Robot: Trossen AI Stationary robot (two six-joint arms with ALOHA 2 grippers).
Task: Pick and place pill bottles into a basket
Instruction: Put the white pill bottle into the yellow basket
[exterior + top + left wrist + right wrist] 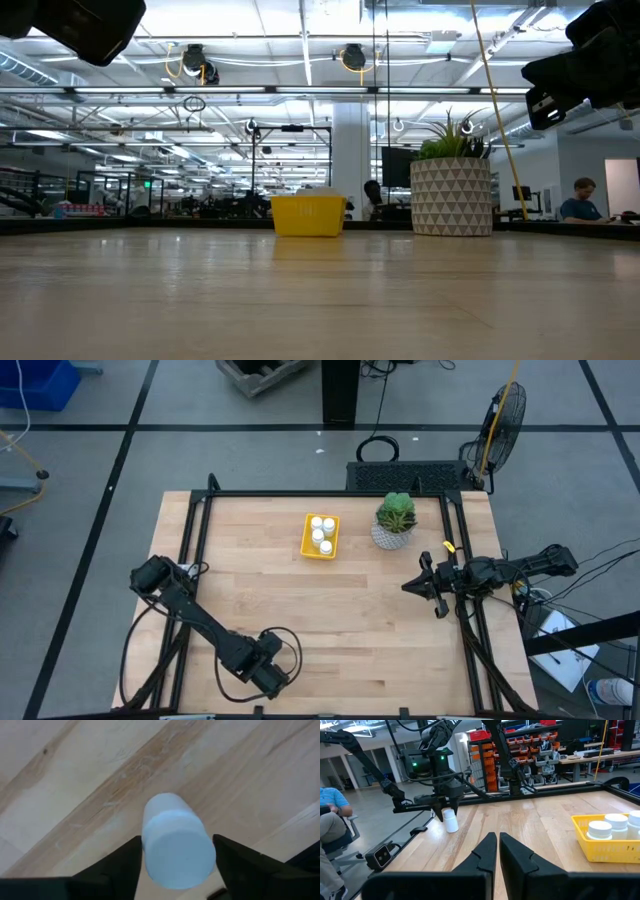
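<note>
The left claw (268,672) hung over the near-left part of the tabletop (330,630), its two fingers (120,865) closed against the sides of one pill bottle (176,845). In the right wrist view that bottle (450,820) was standing upright on the wood beneath the left claw (441,812). The yellow basket (320,536) sat on the far middle of the tabletop, just left of the potted plant (395,520), and white pill bottles (322,532) stood upright inside it, close together. The right claw (432,586) waited at the right edge of the tabletop, its fingers (485,852) nearly together and holding nothing.
</note>
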